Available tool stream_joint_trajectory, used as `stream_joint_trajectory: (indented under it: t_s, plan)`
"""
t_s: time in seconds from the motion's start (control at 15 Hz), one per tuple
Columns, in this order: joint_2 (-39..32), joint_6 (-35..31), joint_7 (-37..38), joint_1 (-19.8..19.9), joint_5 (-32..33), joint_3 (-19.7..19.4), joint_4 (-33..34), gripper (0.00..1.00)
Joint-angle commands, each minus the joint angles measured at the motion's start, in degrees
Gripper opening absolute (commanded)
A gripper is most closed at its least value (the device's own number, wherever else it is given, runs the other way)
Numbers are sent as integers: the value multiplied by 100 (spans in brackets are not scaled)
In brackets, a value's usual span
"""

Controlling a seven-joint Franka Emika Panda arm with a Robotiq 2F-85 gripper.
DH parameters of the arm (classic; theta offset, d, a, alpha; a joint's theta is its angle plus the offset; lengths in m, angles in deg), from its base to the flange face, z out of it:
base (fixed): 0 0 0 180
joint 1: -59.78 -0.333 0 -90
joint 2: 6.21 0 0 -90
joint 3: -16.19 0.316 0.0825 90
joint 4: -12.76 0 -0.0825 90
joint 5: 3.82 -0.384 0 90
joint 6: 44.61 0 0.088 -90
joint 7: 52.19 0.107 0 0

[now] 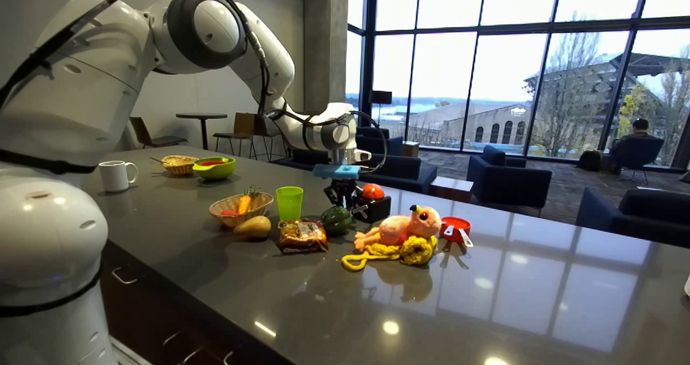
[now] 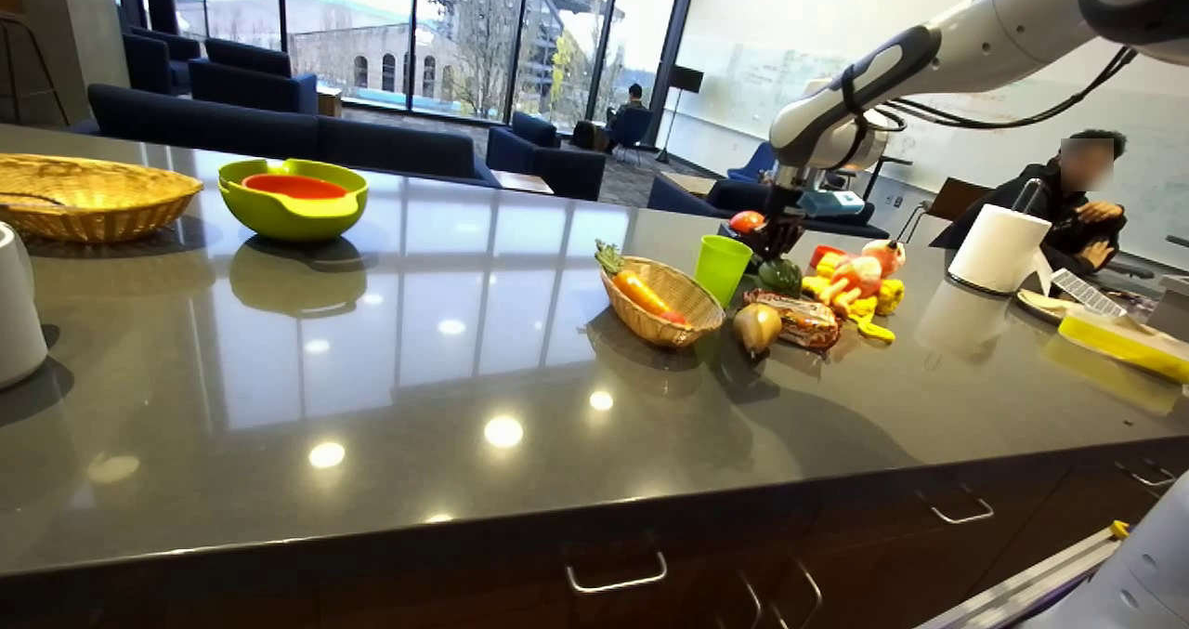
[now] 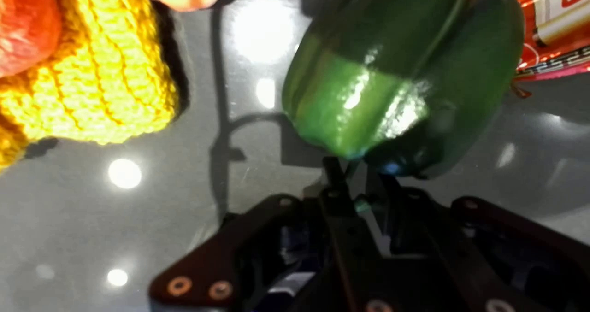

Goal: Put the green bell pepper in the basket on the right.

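1. My gripper [image 3: 358, 178]: mostly blk, coppery bolt rings [image 3: 179, 285].
2. Bell pepper [image 3: 405, 77], right by me: dk green, brighter green patch.
3. Packet [image 3: 560, 24], past pepper fr. me: red, white panel, blk key-pattern band.
4. Cup [image 1: 289, 203], near me: lime green.
5. Plush bird [image 1: 398, 228], across me fr. cup: pink, blk beak tip.
6. Knit [image 3: 87, 81] under bird: yellow, ribbed.
7. Basket [image 2: 641, 322], past cup fr. me: tan, woven.

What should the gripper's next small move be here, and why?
Probably to stay closed on the pepper's stem and lift. In the wrist view its fingertips seem only slightly apart, a gap that looks much narrower than the green bell pepper, whose body lies just beyond them, with its stem end between them.
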Motion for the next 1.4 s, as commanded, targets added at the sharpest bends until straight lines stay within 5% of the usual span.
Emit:
stream_joint_trajectory:
  t_s: [0.0,1.33]
  plan:
    - [182,197,22,29,100,69,-51,5]
    - [827,681,252,-15,207,-12,-128,5]
